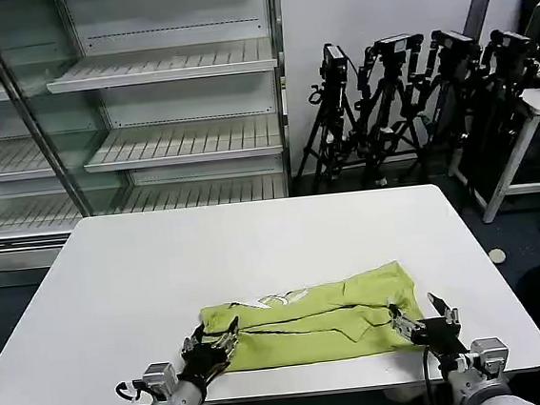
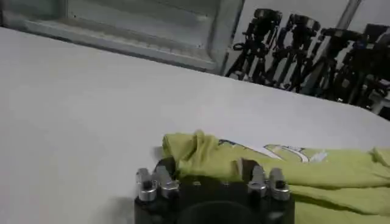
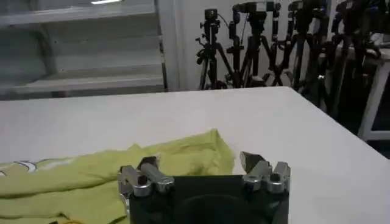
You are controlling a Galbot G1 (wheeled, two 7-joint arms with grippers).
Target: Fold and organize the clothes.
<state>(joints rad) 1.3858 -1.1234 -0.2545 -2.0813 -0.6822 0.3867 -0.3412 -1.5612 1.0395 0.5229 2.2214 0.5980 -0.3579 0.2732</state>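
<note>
Two low pincers — left pincer (image 1: 209, 343), right pincer (image 1: 420, 319) — at the T-shirt's (image 1: 324, 320) near corners.

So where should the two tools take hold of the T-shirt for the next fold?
Probably at the two near corners. The T-shirt lies as a flat band across the table, long side facing the robot. The left tool sits at its left near corner and the right tool at its right near corner, both open. Coming in low from the near edge lets each pinch the layered hem.

my grippers: two, left (image 1: 210, 345) and right (image 1: 419, 319) | shirt (image 1: 315, 318): one | table (image 1: 255, 242): one | tripods (image 1: 404, 103): about four
</note>
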